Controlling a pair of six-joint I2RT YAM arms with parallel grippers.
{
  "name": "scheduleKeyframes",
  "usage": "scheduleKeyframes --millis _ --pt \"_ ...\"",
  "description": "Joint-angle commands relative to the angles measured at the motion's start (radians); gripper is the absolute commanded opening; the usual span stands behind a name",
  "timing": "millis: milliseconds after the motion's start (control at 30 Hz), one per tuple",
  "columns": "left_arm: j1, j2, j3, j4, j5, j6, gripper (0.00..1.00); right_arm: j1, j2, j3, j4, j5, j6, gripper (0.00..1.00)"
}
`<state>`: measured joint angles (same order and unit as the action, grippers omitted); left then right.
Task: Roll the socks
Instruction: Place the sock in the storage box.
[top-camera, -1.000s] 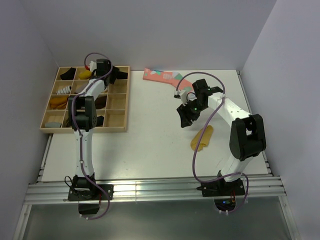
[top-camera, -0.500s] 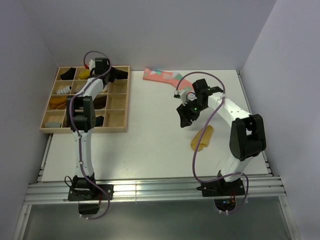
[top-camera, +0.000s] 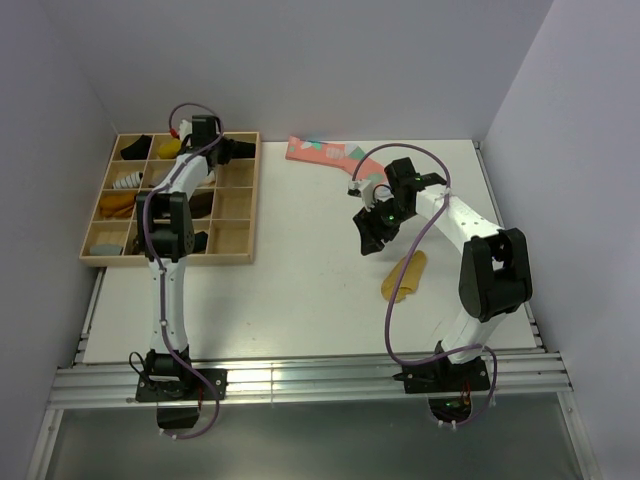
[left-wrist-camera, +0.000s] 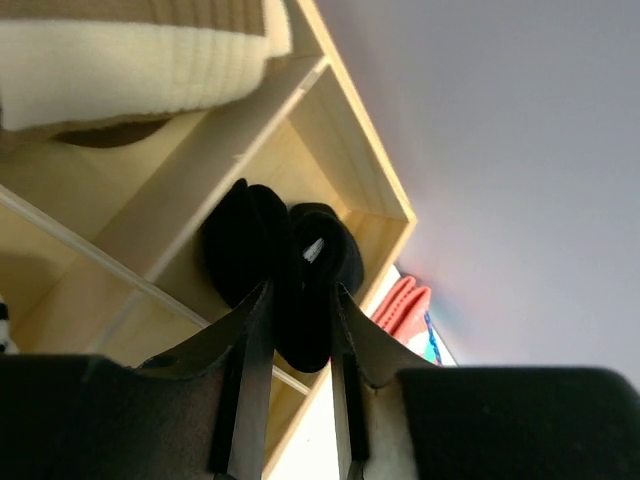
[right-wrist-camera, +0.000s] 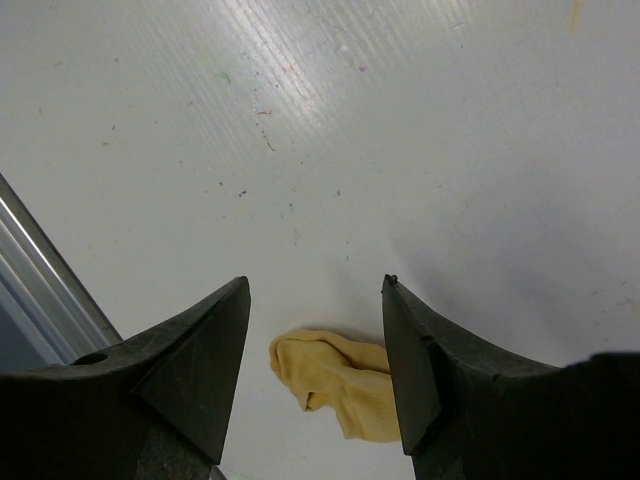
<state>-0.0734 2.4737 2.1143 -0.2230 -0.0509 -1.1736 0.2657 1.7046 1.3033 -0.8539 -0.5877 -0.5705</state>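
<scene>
Bench (top-camera: 300, 290), scuffed white, within grey walls (top-camera: 330, 60); wooden compartment tray (top-camera: 232, 235) at 10 o'clock. Left fingers (left-wrist-camera: 243, 390) pinch rolled black sock (left-wrist-camera: 310, 300); right fingers (right-wrist-camera: 195, 350) spread above mustard-tan sock (right-wrist-camera: 340, 385).

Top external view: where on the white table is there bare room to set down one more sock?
Free: the wide middle of the white table, between the wooden compartment tray and the mustard-tan ankle sock; also the near strip. Crowded: the tray, where the left gripper pinches a black sock.
</scene>
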Motion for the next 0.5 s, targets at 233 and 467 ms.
scheduleKeyframes --millis 233,467 --pt "0.026 0.056 0.079 -0.088 -0.032 -0.02 0.32 -0.01 -0.008 0.01 -0.016 -0.007 -0.023 0.63" --pt "0.037 -0.008 -0.037 -0.004 -0.001 -0.023 0.45 -0.011 0.009 0.03 -0.05 -0.021 -0.035 0.63"
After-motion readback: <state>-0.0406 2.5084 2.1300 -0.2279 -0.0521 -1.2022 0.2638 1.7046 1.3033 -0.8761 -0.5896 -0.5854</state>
